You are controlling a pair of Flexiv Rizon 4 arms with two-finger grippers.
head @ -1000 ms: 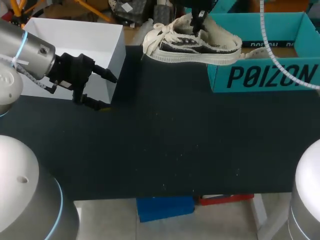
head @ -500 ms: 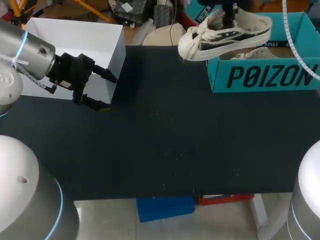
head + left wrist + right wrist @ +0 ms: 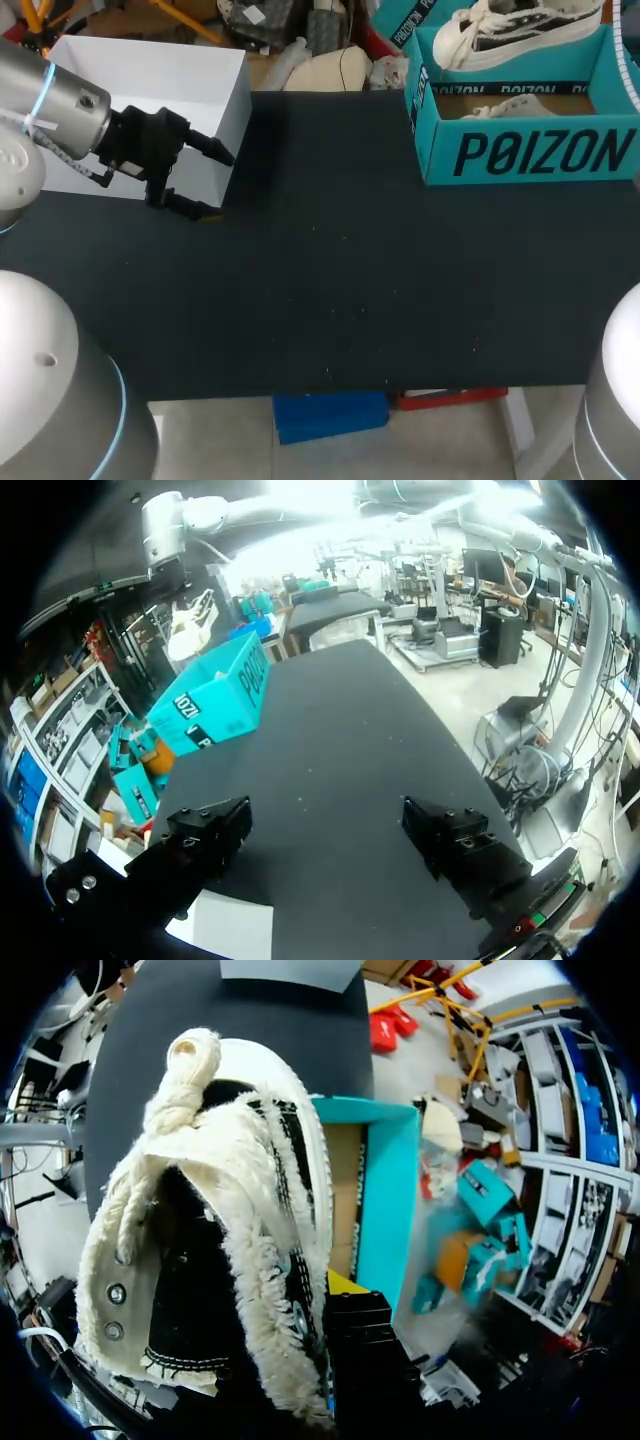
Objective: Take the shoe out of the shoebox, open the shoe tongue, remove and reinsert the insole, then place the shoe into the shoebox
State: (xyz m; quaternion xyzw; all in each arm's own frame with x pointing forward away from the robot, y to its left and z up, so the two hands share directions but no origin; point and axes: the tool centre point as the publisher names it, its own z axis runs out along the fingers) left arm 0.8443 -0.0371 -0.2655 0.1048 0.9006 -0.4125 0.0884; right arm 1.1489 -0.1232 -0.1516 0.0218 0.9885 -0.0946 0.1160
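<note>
Two grippers are working at a black table (image 3: 330, 290), and every place is given from the teal shoebox (image 3: 530, 150), which is standing at the table's far right corner. Well to the left of the shoebox, the left gripper (image 3: 218, 185) is hovering well above the table top, with its fingers spread wide and nothing between them. In the left wrist view, the same gripper (image 3: 330, 830) is pointing along the table towards the distant shoebox (image 3: 215, 705). Just behind this gripper, and also well to the left of the shoebox, a white open box (image 3: 150, 80) is sitting at the table's far left corner. Inside the shoebox, a pale object (image 3: 497, 107) is lying only partly seen. Above the shoebox's rear wall, the shoe (image 3: 520, 25), cream with a dark side panel, is hanging with its toe to the left. The right gripper (image 3: 345, 1305) is clamping the shoe (image 3: 230, 1210) at its opening. One yellow-tipped finger (image 3: 345, 1282) is pressing its outer side, and the other is hidden within.
</note>
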